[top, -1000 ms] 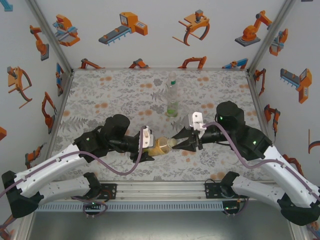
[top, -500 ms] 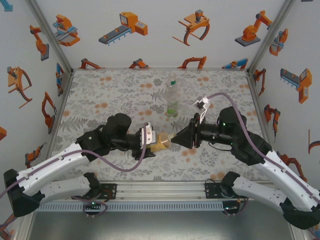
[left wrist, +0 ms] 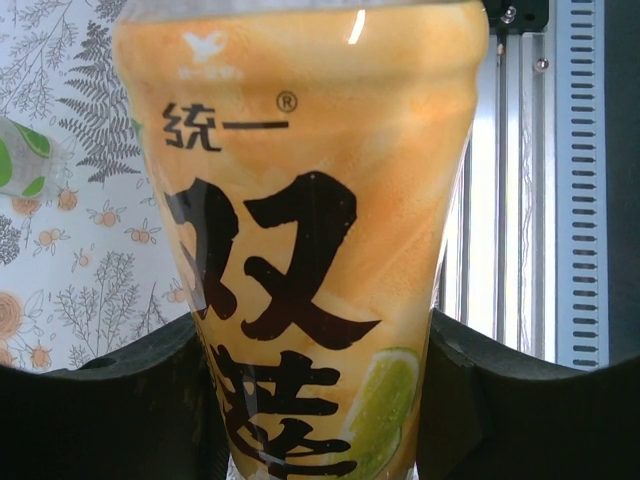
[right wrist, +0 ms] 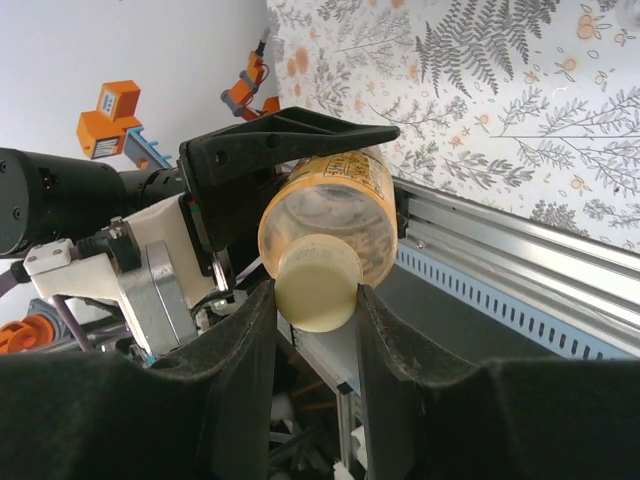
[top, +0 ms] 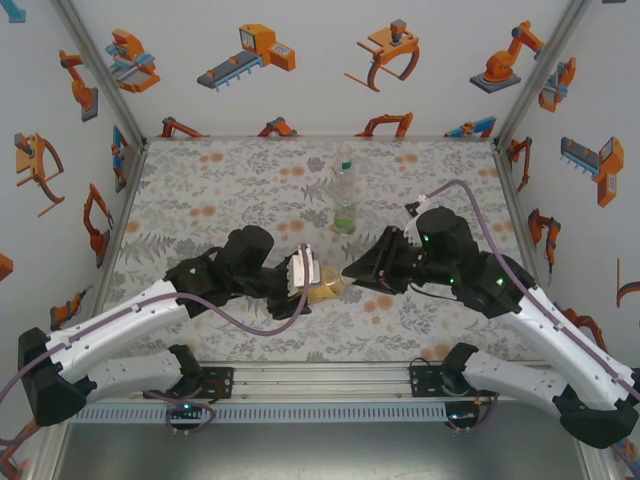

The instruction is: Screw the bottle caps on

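My left gripper [top: 305, 285] is shut on the amber-yellow bottle [top: 325, 286], held on its side above the table. Its orange label with black characters [left wrist: 300, 250] sits between the black fingers [left wrist: 120, 400]. My right gripper [right wrist: 316, 300] is shut on the pale yellowish cap [right wrist: 317, 287], which sits on the bottle's neck; the amber bottle [right wrist: 330, 210] points at the camera. The right gripper [top: 352, 275] meets the bottle's mouth end. A clear, green-tinted bottle [top: 345, 215] stands upright farther back, mid-table.
The table's floral cloth [top: 220, 190] runs to the walls on every side but the near one. An aluminium rail [top: 320, 382] borders the near edge, with both arm bases [top: 190, 385] bolted there. The rail [right wrist: 520, 250] lies in front of the held bottle.
The right wrist has rolled about its axis while staying on the cap, its cable swinging over the top. The left gripper and bottle have shifted slightly farther back.
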Available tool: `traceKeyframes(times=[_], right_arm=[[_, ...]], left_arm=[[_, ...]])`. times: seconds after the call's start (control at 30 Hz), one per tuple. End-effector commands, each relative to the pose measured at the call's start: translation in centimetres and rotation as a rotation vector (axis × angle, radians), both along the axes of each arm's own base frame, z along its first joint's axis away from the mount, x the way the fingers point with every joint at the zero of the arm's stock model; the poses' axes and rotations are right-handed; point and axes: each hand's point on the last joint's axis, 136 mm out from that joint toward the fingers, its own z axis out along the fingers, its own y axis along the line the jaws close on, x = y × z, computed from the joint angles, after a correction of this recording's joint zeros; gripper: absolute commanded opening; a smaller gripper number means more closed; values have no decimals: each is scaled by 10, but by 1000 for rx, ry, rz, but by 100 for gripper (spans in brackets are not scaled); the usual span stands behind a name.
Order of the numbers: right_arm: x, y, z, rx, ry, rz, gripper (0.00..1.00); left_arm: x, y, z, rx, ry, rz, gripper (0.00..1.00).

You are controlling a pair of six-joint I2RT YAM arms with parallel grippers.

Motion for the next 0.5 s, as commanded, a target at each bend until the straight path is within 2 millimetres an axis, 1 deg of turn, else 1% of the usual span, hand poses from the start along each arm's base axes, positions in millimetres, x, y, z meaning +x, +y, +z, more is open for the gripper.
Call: traceKeyframes(times=[0.0,0.1,0.13,0.17,0.23,0.3,0.37,0.4,0.47], right_arm=[[6,-5,23,-21,-111,4,26],[8,-13,39,-55,-255,24,47],[10,-15,45,-67,-314,33,50],[10,-16,51,-72,-368,45,51],[10,-15,70,-76,-531,102,52],[3,-11,89,-75,-716,187,53],[-8,-6,105,-84,-918,296,53],[-15,-4,110,-90,-1016,353,55],[-28,-1,116,-91,-1149,443,58]], left_arm=[[-11,-12,32,-102,-46,-96,0],[-12,-11,33,-103,-46,-96,0],[-13,-10,34,-104,-46,-96,0],[-13,-9,34,-102,-44,-95,0],[-15,-7,34,-103,-45,-96,0],[-16,-5,34,-98,-44,-94,0],[-17,-3,35,-98,-48,-96,0],[-17,-2,36,-100,-49,-96,0],[-19,-1,38,-105,-47,-102,0]])
